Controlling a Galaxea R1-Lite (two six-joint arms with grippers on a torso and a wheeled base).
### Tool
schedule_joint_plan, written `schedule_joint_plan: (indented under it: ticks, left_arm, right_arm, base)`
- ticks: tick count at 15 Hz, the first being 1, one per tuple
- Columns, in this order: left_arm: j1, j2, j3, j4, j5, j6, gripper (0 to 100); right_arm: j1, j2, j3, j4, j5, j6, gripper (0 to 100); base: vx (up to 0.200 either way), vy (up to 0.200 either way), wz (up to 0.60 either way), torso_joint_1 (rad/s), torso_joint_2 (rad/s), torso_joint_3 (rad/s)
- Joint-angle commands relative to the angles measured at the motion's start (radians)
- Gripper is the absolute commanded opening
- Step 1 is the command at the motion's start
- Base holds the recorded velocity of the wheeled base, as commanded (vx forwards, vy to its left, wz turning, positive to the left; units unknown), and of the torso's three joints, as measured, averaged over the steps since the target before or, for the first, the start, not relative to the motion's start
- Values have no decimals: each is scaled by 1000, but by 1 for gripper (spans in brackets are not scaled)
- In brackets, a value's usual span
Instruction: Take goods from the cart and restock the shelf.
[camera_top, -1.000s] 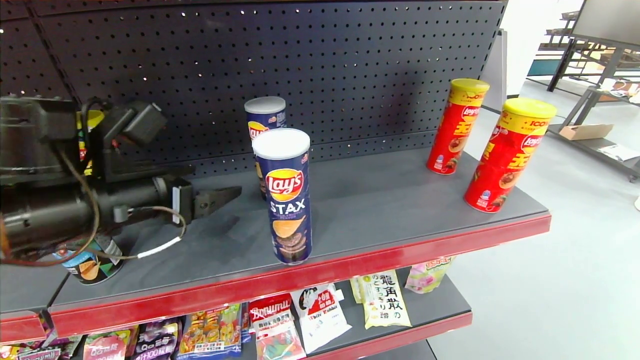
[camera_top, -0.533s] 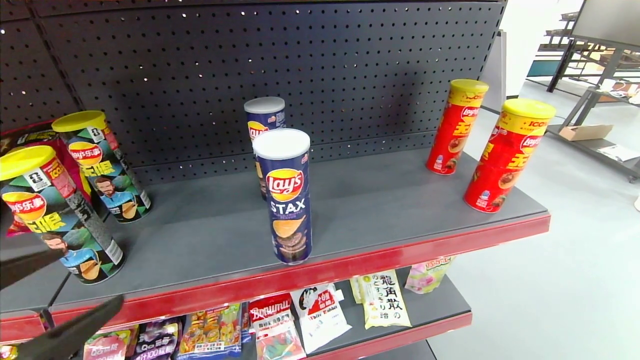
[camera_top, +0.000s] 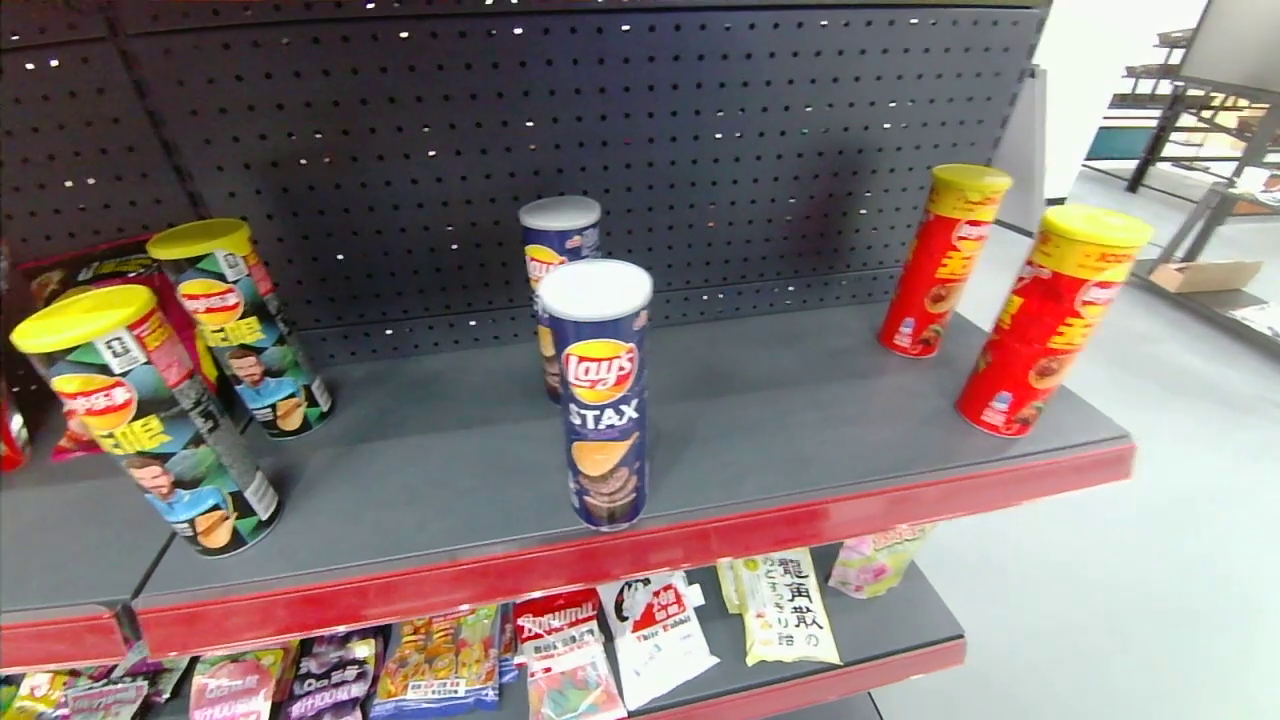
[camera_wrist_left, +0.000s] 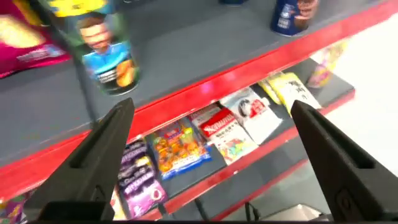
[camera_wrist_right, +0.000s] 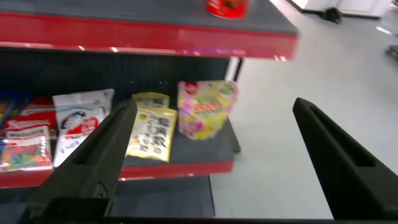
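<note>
On the grey shelf (camera_top: 760, 420) stand two blue chip cans with white lids, one at the front edge (camera_top: 603, 395) and one behind it (camera_top: 560, 245). Two red cans with yellow lids (camera_top: 942, 262) (camera_top: 1052, 322) stand at the right end. Two multicoloured cans with yellow lids (camera_top: 150, 420) (camera_top: 240, 325) stand at the left. My left gripper (camera_wrist_left: 211, 104) is open and holds nothing, in front of the shelf's red edge, below a multicoloured can (camera_wrist_left: 102, 53). My right gripper (camera_wrist_right: 214, 102) is open, holding nothing, lower down facing the bottom shelf, with a red can's base (camera_wrist_right: 227, 6) above.
A dark pegboard (camera_top: 600, 130) backs the shelf. Snack bags (camera_top: 640, 640) line the lower shelf (camera_top: 880, 610). Bare shelf surface lies between the blue and red cans. Grey floor (camera_top: 1130, 580) and a metal rack (camera_top: 1210, 210) are off to the right.
My left arm drew back from over the shelf, down and to the left, out of the head view. The head camera shifted a little, so everything sits slightly further right.
</note>
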Motion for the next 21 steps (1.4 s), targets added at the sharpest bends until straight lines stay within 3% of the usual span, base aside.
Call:
schedule_joint_plan:
  ticks: [1,4,9,10,12,13,14,15,17,18,19,20,21]
  left_arm:
    - [-1,-30,13,0,-2,2,100]
    - [-2,-44,26,0,-4,2,100]
    - [10,-240,170,3,26,3,100]
    - [33,-222,164,3,79,-1,100]
    - [39,-202,167,3,251,-9,100]
    - [41,-202,168,3,285,-20,100]
    - [46,-196,167,4,357,-44,100]
    - [78,-173,168,4,403,-52,100]
    - [291,-114,173,3,406,-96,100]
    - [377,-131,191,4,391,-96,100]
    - [388,-199,253,-16,306,-101,100]
    - [388,-194,311,-135,207,-119,100]
    - [388,-193,325,-186,173,-121,100]
  right_arm:
    - [-1,2,0,-1,1,-2,100]
    - [-1,0,0,-1,1,-2,100]
    - [-1,0,0,-3,4,0,100]
    - [-1,2,0,-3,4,1,100]
    - [-1,0,0,-3,6,1,100]
    - [-1,0,0,-3,6,1,100]
    - [-1,0,0,-4,4,1,100]
    - [-1,0,0,-4,6,3,100]
    - [-1,0,-2,-1,10,18,100]
    - [-1,0,-2,-1,27,23,100]
    - [-1,0,-2,-1,35,24,100]
    - [-1,0,-2,1,36,33,100]
    - [-1,0,-2,1,36,37,100]
  base:
    - [0,0,600,12,-2,-2]
    - [0,0,600,4,1,4]
    - [0,0,0,0,0,0]
    - [0,0,0,0,0,0]
    - [0,0,0,0,0,0]
    - [0,0,0,0,0,0]
    - [0,0,0,0,0,0]
    - [0,0,0,0,0,0]
    - [0,0,0,0,0,0]
    - [0,0,0,0,0,0]
    - [0,0,0,0,0,0]
    - [0,0,0,0,0,0]
    - [0,0,0,0,0,0]
